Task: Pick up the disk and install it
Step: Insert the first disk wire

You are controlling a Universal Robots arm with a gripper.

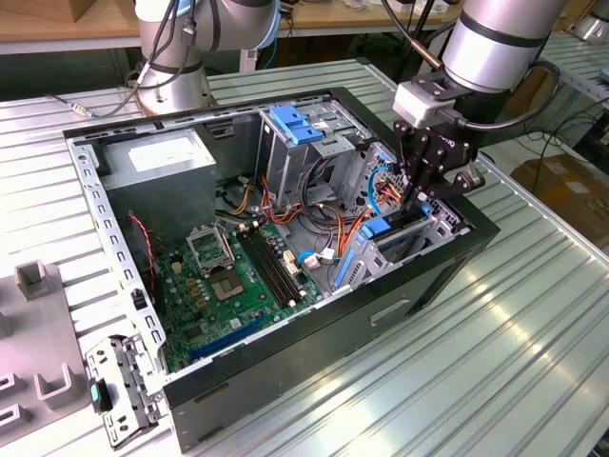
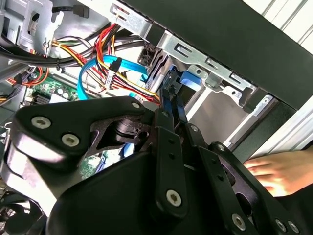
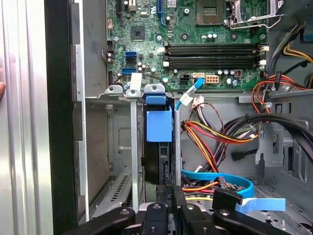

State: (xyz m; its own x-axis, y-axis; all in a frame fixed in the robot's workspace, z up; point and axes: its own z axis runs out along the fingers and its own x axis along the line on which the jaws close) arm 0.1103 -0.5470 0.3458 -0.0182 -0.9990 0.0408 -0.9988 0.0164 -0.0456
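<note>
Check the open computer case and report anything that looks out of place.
A person's hand rests on the table just outside the case wall, close to the gripper; fingertips also peek in at the first wrist view's edge. Otherwise, the disk stands on edge in its bay, with the gripper closed on it.

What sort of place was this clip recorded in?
Probably a robotics lab or test bench: an open computer case lies on a ribbed metal table, with another robot arm's base and wooden benches behind.

black disk with blue plastic tabs [image 3: 159, 125], matt black hand [image 3: 171, 208], ribbed metal table [image 1: 533, 324]
</note>
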